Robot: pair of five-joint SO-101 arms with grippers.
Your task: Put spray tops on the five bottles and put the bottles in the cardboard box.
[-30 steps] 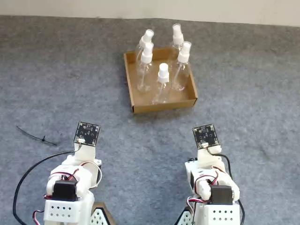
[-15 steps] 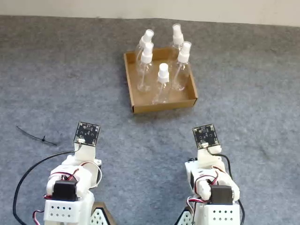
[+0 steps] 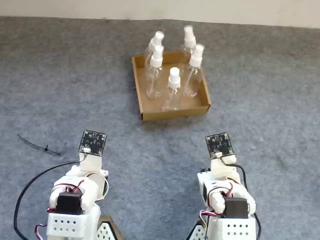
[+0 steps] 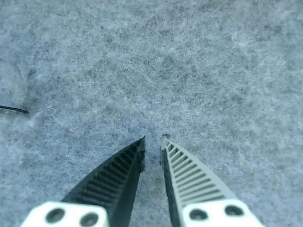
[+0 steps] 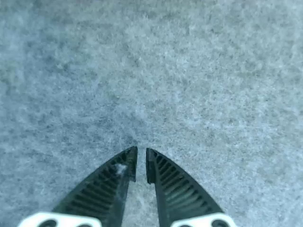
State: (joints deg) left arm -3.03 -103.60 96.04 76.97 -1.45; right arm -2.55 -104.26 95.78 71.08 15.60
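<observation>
Cardboard box (image 3: 172,113) is seen on the far middle of the desk (image 3: 260,100), which is covered in grey felt-like cloth. Five clear bottles are counted, each fitted with a white spray top and each upright. Three of them are clearly inside the box: the left bottle (image 3: 153,80), the front middle bottle (image 3: 170,97) and the right bottle (image 3: 192,80). The back-left bottle (image 3: 151,48) and the back-right bottle (image 3: 188,44) are at the box's far wall; whether their bases are inside it cannot be told. Any label or print on the bottles is too small to be read, and the box walls are seen as plain brown. The left arm (image 3: 82,185) and the right arm (image 3: 225,192) are folded low at the near edge, well apart from the box, each with a small dark circuit board on top, left board (image 3: 93,142) and right board (image 3: 219,145); markings on them are not legible. Left jaws are held narrow and empty over bare cloth, with a thin slit between the tips. Right jaws are likewise narrow and empty, the tips almost touching. A black cable tie (image 3: 40,146) is noted lying on the desk beside the left arm.
</observation>
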